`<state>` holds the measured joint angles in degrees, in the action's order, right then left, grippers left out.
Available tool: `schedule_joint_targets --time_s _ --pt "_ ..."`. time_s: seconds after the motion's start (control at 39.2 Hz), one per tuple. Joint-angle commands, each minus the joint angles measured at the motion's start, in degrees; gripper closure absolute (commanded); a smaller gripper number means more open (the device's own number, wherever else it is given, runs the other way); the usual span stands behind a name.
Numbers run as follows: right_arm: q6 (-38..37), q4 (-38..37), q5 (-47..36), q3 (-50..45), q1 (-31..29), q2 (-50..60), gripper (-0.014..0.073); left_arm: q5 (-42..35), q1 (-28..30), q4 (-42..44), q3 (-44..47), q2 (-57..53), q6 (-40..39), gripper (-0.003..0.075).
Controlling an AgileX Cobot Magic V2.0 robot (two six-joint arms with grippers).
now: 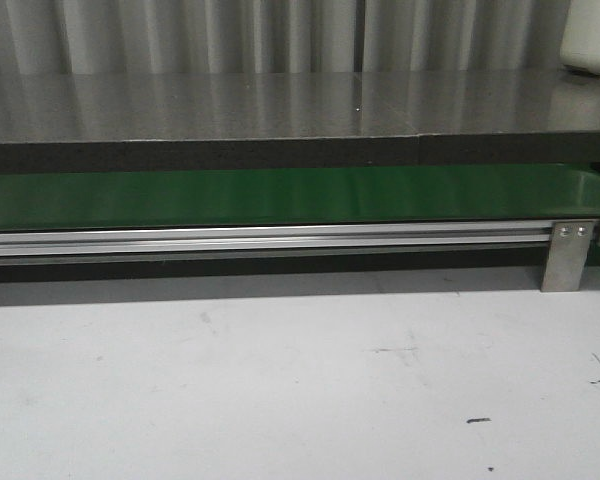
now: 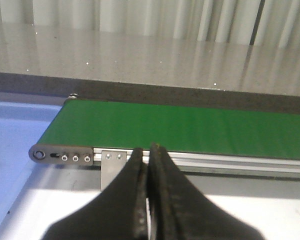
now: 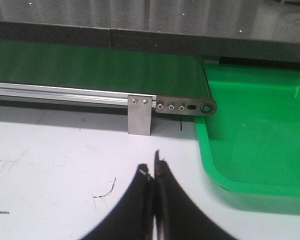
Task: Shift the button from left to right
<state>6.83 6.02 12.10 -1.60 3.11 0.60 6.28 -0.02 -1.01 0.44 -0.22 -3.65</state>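
The button is not in any view. The green belt (image 1: 280, 197) runs across the front view behind a silver rail (image 1: 260, 240); nothing lies on it. In the left wrist view my left gripper (image 2: 148, 150) is shut and empty, its tips in front of the rail near the belt's left end (image 2: 140, 127). In the right wrist view my right gripper (image 3: 152, 170) is shut and empty over the white table, in front of the belt's right end (image 3: 115, 70). Neither gripper shows in the front view.
A green bin (image 3: 260, 130) stands past the belt's right end. A blue tray (image 2: 15, 145) lies by the belt's left end. Metal brackets (image 1: 567, 255) hold the rail. A grey shelf (image 1: 280, 105) runs behind the belt. A white object (image 1: 592, 40) is at the far right.
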Motion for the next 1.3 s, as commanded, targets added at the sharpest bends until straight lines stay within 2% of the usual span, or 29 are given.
schedule_joint_targets --time_s 0.0,0.18,0.25,0.43,0.51,0.64,0.92,0.99,1.12,1.15,1.2,1.25,1.27 --pt "0.25 0.16 -4.46 0.53 -0.27 0.97 0.0661 -8.44 -0.33 -0.11 1.66 -1.00 -0.47 0.0741" --pt "0.25 0.16 -12.10 0.93 -0.27 0.97 0.0661 -19.95 -0.33 -0.11 1.30 -1.00 -0.47 0.0741" --pt "0.25 0.16 -13.90 3.12 -0.27 0.97 0.0661 -21.91 -0.33 -0.11 -0.59 -1.00 -0.47 0.0741" --pt "0.25 0.16 -6.36 14.73 -0.27 -0.91 0.0660 -10.71 -0.33 1.01 -12.94 2.01 2.08 0.0741" --pt "-1.42 0.44 -2.27 20.95 -0.27 -4.81 0.0660 -4.72 -0.33 4.63 -18.59 6.59 2.21 0.0741" --pt "-5.21 2.33 -0.09 27.57 -0.27 -13.43 0.0658 2.87 -0.33 6.48 -25.19 14.39 2.21 0.0741" --pt "-5.27 2.58 0.02 30.11 -0.27 -20.68 0.0654 5.34 -0.33 6.48 -27.34 19.30 2.21 0.0726" --pt "-5.16 2.58 -0.08 30.11 -0.27 -20.68 0.0566 5.56 -0.33 6.48 -27.34 19.30 2.21 0.0621" --pt "-4.72 2.53 0.20 30.11 -0.27 -20.68 0.0273 5.56 -0.33 6.48 -27.34 19.30 2.21 0.0281" --pt "-4.72 2.53 0.20 30.11 -0.27 -20.68 0.0181 5.46 -0.33 6.48 -27.34 19.30 2.21 0.0206" --pt "-4.72 2.53 0.14 30.11 -0.27 -20.68 0.0064 5.46 -0.33 6.48 -27.34 19.30 2.21 0.0095" --pt "-4.72 2.53 0.14 30.11 -0.27 -20.68 -0.0053 5.46 -0.33 6.48 -27.34 19.30 2.21 0.0013" --pt "-4.72 2.48 0.14 30.11 -0.27 -20.68 -0.0071 5.46 -0.33 6.48 -27.34 19.30 2.21 0.0027"
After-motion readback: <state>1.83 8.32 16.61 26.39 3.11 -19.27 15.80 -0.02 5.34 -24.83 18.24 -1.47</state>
